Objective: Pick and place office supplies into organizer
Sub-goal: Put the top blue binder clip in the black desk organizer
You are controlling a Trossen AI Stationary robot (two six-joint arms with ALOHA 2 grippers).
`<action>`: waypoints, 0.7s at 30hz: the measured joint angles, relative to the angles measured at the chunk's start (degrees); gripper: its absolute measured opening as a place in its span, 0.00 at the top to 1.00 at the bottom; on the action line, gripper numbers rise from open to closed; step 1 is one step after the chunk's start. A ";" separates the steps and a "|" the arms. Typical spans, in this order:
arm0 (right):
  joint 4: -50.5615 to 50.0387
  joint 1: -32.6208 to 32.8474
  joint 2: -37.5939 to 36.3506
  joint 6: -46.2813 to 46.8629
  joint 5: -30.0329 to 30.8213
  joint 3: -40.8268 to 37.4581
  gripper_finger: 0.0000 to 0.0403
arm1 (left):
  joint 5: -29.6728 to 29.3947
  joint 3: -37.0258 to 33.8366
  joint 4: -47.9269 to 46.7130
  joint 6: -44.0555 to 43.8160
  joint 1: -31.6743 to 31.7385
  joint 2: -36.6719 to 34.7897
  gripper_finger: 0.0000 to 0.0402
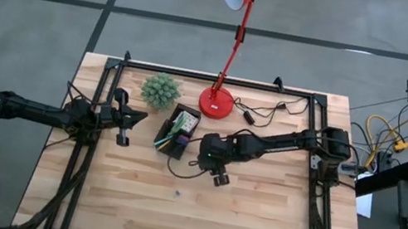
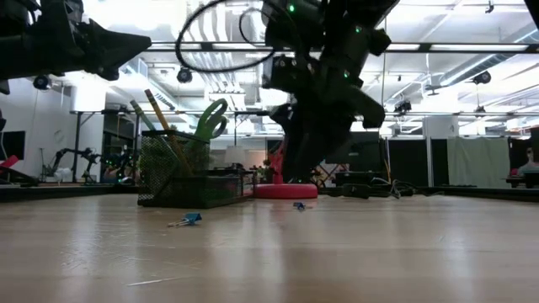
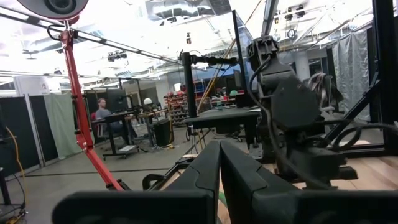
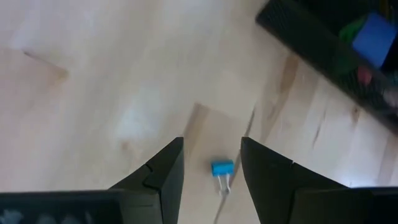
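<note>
The black mesh organizer (image 1: 176, 131) stands mid-table and holds green-handled scissors (image 2: 211, 121), a yellow pencil (image 2: 160, 114) and other small items. My right gripper (image 4: 211, 163) hangs open just right of it, pointing steeply down. A small blue binder clip (image 4: 222, 169) lies on the wood below, and its fingers are still above the clip without touching it. A second blue clip (image 2: 187, 220) lies nearer the front edge. My left gripper (image 3: 219, 180) waits shut at the table's left, above the wood (image 1: 125, 122).
A red desk lamp stands on its round base (image 1: 216, 102) behind the organizer, with its cord trailing right. A small green spiky plant (image 1: 161, 90) sits just left of the lamp base. Black frame rails (image 1: 219, 78) run along the table's sides and back.
</note>
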 joint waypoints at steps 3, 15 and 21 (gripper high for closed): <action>0.33 -0.64 0.02 0.04 0.02 -1.32 0.63 | 0.01 0.00 0.01 0.00 0.00 0.00 1.00; 7.33 -1.68 0.07 -0.83 0.02 -6.29 0.63 | -0.01 0.00 0.01 0.00 -0.01 0.00 1.00; 10.63 -1.97 0.09 -1.66 0.01 -8.55 0.63 | -0.01 0.00 0.01 0.00 0.00 0.04 1.00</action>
